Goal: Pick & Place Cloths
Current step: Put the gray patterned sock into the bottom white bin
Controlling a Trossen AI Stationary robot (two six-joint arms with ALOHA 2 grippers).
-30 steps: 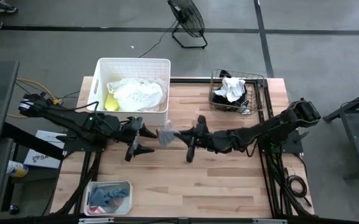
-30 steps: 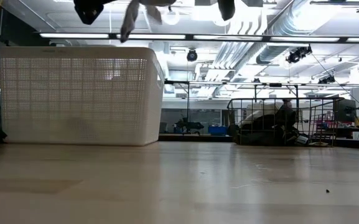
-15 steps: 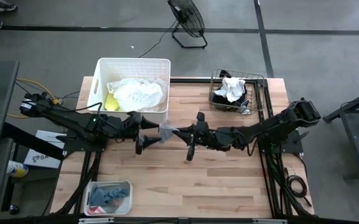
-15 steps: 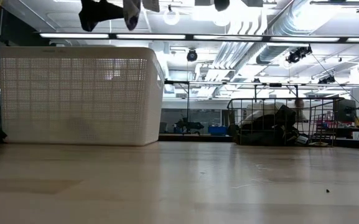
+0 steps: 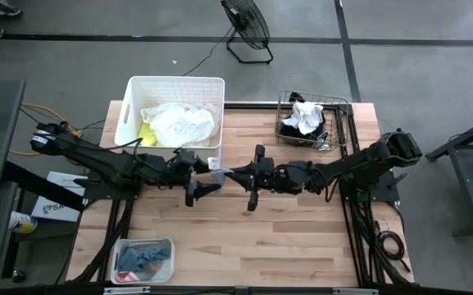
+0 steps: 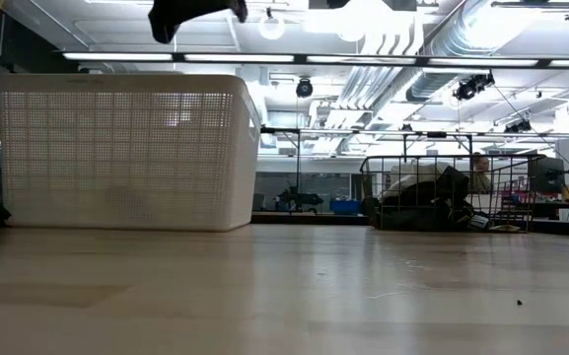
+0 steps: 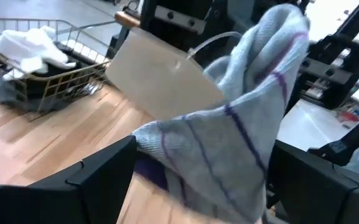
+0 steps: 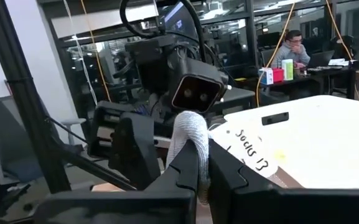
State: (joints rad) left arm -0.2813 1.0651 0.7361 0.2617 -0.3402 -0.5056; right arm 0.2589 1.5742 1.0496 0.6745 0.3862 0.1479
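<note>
High: sock (image 5: 218, 174) is held above mid-table, long axis running left-right between both grippers. Right gripper (image 5: 234, 174) is pinched on it; left gripper (image 5: 204, 176) is spread around its other end. Left wrist: grey, purple-striped sock (image 7: 229, 143) is seen between spread fingers (image 7: 98, 171). Right wrist: sock (image 8: 190, 134) is seen clamped upright.

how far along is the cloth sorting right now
Partly done, it seems. White and yellow cloths lie in the white bin, and blue ones in the small tray. In hand: the right end effector is shut on a grey striped sock above mid-table, with the open left end effector on either side of it. Left: the pieces in the wire basket.
</note>
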